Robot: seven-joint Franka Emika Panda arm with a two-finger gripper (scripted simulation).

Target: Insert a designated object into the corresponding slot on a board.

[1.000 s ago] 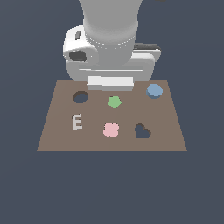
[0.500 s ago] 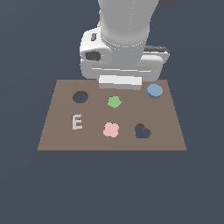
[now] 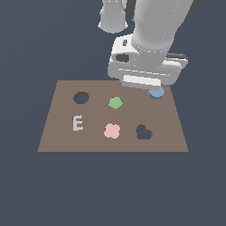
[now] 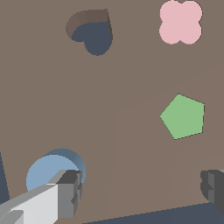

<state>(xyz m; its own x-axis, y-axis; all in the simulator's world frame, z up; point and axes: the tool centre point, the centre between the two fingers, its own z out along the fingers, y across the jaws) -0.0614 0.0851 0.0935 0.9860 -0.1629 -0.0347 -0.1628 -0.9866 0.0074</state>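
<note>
Resting flat, light-blue round disc [image 4: 50, 173] (short cylinder)

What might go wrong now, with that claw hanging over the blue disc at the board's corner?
1. The claw is open but off-centre: one finger overlaps the blue disc. Descending like this, it might hit the disc rather than straddle it.
2. The disc sits near the board edge, so a nudge might push it off.
3. The round hole lies across the board, past the green pentagon; a loose grip might drop the disc.
</note>
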